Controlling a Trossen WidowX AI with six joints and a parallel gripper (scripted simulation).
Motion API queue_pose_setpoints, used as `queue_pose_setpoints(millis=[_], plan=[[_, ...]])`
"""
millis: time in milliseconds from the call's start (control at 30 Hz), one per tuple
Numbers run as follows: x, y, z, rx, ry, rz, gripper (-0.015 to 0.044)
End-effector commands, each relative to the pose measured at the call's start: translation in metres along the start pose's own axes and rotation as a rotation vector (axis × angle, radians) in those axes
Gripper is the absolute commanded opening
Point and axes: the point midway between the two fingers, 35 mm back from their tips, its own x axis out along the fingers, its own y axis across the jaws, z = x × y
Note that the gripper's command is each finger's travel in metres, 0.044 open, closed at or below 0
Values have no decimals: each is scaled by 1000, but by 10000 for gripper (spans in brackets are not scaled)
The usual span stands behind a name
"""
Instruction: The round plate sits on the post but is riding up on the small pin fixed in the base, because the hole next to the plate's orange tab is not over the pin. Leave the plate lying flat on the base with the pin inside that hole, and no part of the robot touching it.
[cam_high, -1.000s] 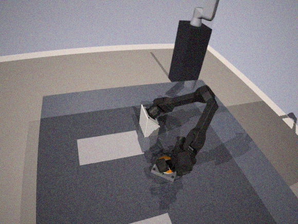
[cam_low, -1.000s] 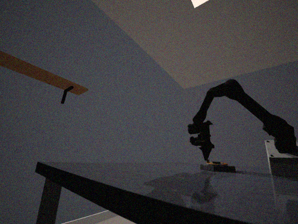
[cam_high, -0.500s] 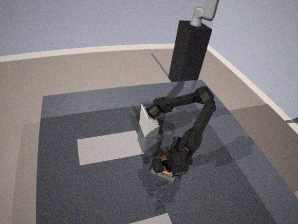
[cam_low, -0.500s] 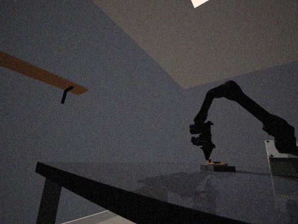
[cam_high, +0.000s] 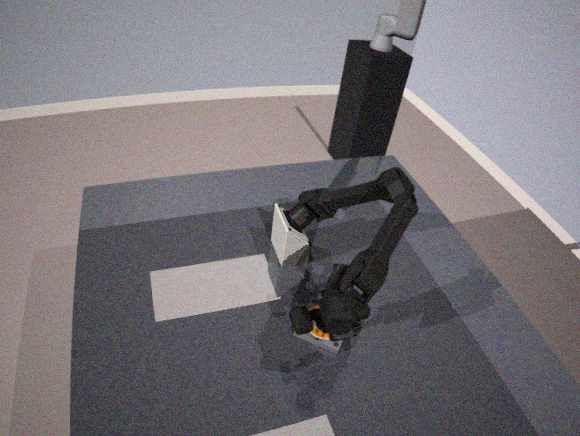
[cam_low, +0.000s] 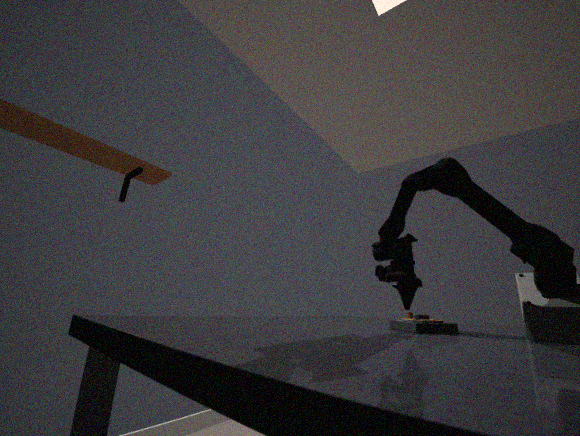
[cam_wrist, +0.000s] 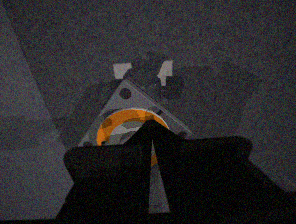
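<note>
The round plate (cam_high: 320, 332) (cam_wrist: 112, 121), with an orange ring, sits on the grey base (cam_high: 326, 345) (cam_low: 403, 326) (cam_wrist: 136, 100). In the exterior view a small orange piece, perhaps the tab (cam_low: 410, 315), stands up at the plate's left side. My gripper (cam_low: 408, 308) (cam_wrist: 150, 123) is shut with nothing held. It points down, with its tips just above that orange piece; I cannot tell whether they touch. The arm hides much of the plate in the top view, and the fingers hide its near part in the wrist view. The pin and the tab hole are not visible, and the plate's tilt is unclear.
A white angled panel (cam_high: 285, 240) stands at the arm's mount behind the base. A pale rectangle (cam_high: 215, 287) lies on the dark table (cam_high: 150, 370) (cam_low: 310, 360), left of the base. Another pale patch (cam_high: 305, 427) shows at the front edge of the view.
</note>
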Motion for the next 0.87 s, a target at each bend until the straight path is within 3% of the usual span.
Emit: queue_pose_setpoints(millis=[0, 133, 833], plan=[[-20, -1, 1, -5, -9, -7, 0], [-35, 0, 0, -5, -8, -7, 0], [-28, -1, 1, -1, -13, -4, 0]])
